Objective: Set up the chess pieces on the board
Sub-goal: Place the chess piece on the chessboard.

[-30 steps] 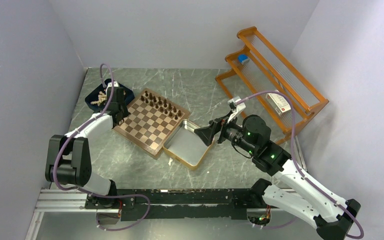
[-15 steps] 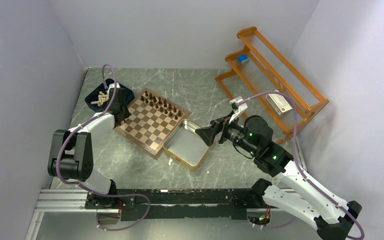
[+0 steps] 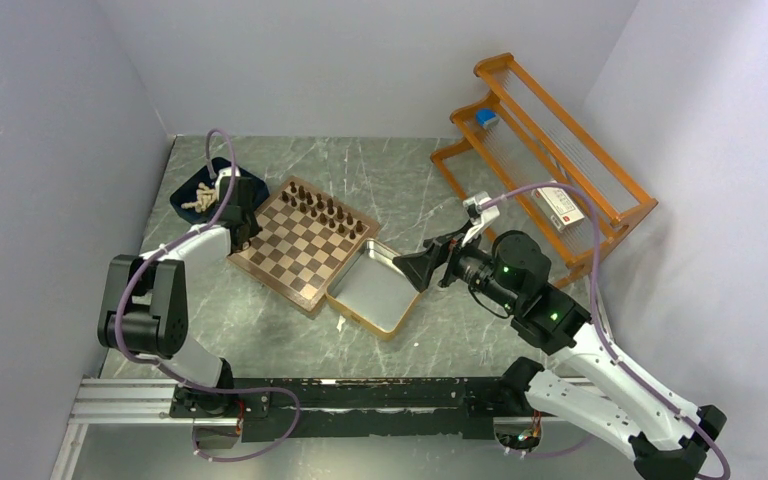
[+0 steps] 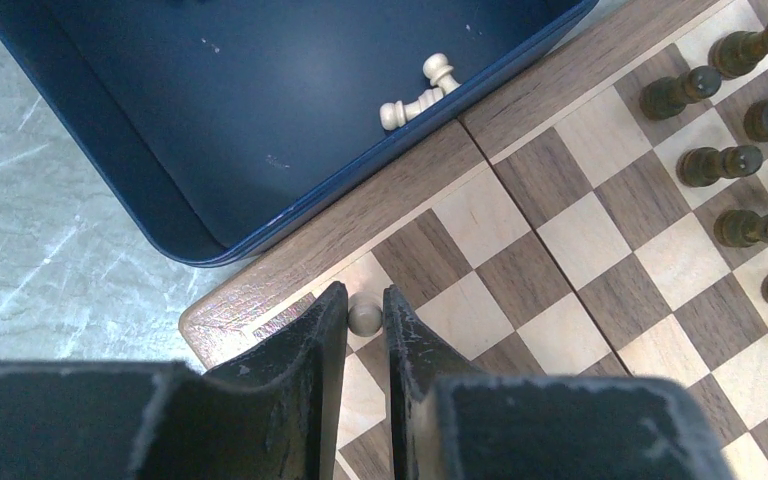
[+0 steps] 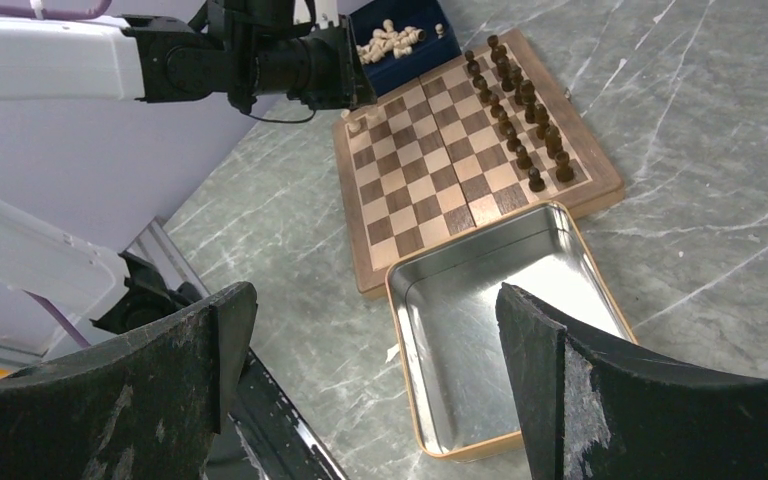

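Left fingers (image 4: 332,312) grip a pale pawn (image 4: 365,317) near a corner of the board (image 4: 560,230), right fingers (image 5: 550,350) gape empty; a crooked release could topple it

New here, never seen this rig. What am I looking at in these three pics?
Two robot arms are bolted to a grey table. One picture looks down from above; the other two come from a camera on each wrist. On the table: a chessboard with dark pieces lined along one side, a navy tray of pale pieces, an empty silver tin, an orange rack. The left gripper is closed around one pale piece standing one square in from the board's corner. The right gripper hangs open by the tin, holding nothing.
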`<move>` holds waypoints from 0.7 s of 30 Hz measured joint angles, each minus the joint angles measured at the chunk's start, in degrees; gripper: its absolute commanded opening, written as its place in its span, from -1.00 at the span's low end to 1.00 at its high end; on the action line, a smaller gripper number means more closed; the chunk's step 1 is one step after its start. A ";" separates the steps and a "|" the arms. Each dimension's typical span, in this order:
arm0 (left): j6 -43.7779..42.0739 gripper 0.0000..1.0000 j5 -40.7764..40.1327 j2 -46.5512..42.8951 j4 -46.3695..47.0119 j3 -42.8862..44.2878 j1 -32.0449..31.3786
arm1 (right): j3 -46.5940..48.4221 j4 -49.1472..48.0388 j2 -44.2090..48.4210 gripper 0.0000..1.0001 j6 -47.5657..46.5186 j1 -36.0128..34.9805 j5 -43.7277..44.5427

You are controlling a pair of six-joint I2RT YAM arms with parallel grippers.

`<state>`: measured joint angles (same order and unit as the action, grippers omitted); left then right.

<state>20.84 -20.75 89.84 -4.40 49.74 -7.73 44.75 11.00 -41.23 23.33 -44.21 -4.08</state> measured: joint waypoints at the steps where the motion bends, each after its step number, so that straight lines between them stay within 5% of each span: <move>1: 0.00 -0.52 -0.07 0.15 0.02 0.00 0.00 | 0.13 0.00 0.00 0.89 0.00 0.00 0.00; 21: -0.46 -0.46 -0.68 1.16 0.37 0.00 0.00 | 0.24 0.61 1.51 0.89 0.00 0.00 1.11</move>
<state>20.38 -21.43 91.00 -4.03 49.74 -7.73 44.99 11.62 -39.72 23.33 -44.21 -2.96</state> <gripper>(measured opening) 0.268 0.945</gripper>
